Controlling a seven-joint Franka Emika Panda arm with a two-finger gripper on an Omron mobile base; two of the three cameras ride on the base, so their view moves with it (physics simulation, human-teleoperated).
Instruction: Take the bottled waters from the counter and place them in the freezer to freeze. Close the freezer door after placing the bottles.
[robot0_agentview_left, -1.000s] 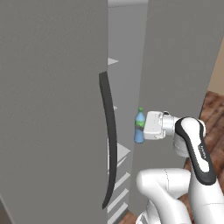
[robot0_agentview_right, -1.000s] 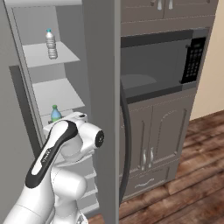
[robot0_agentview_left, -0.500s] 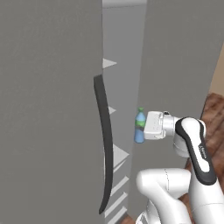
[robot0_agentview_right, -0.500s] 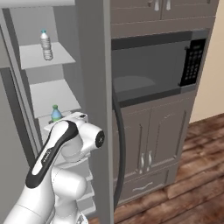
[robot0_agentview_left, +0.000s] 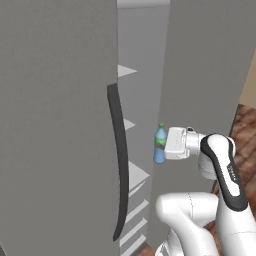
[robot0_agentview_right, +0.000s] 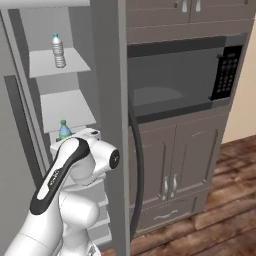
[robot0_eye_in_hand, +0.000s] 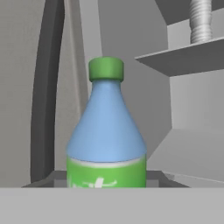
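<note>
My gripper (robot0_agentview_left: 164, 146) is shut on a translucent blue bottled water (robot0_agentview_left: 159, 145) with a green cap, holding it upright. The blue bottle (robot0_eye_in_hand: 106, 127) rises close in front in the hand view, and its top (robot0_agentview_right: 64, 130) shows just above my arm in the right base view. It hangs at the open freezer (robot0_agentview_right: 67, 107), level with a middle shelf. The clear bottled water (robot0_agentview_right: 58, 50) stands upright on an upper freezer shelf, and the clear bottle's lower part (robot0_eye_in_hand: 200, 19) shows at the top right of the hand view. The counter is out of view.
The shut grey fridge door (robot0_agentview_left: 55, 125) with its long dark handle (robot0_agentview_left: 119, 150) stands close on my left. The open freezer door (robot0_agentview_right: 107, 100) is to the right of the opening. Beyond it sit a built-in microwave (robot0_agentview_right: 180, 75), cabinets (robot0_agentview_right: 170, 170) and wood floor (robot0_agentview_right: 220, 215).
Both base views have shifted a little, so the camera has moved against the freezer. The blue bottle stays in the gripper at the same height.
</note>
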